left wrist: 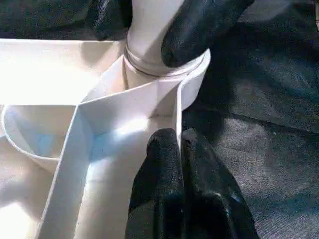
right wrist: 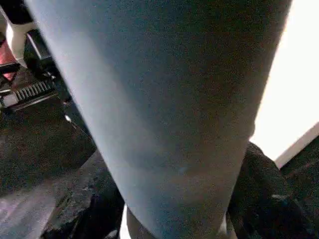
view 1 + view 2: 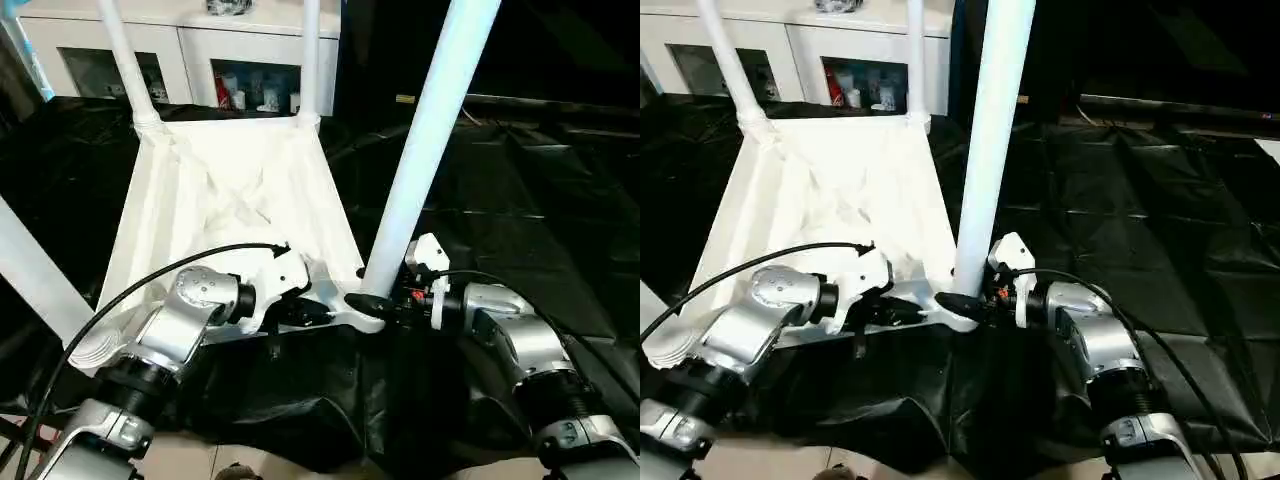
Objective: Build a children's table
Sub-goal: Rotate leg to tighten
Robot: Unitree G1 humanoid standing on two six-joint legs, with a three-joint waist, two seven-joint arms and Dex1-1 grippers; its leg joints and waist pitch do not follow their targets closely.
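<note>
Forearms reach forward low, converging at your near-right corner of the upturned table top (image 3: pixel 230 190). Right gripper (image 3: pixel 385 300) clamps the upright leg (image 3: pixel 425 140) at its base; left gripper (image 1: pixel 174 164) pinches the corner's rim rib.

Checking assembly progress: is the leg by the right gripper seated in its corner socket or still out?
In. The leg stands upright with its base inside the tabletop's corner socket; the right gripper grips it there. How tightly, cannot tell.

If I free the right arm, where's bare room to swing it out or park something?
Freest is the black sheet right of the near leg, out toward the far edge. The tabletop's ribbed underside between the two far legs is bare too. Crowded: the near corner socket, where the right end effector holds that leg and the left end effector pinches a rib.
</note>
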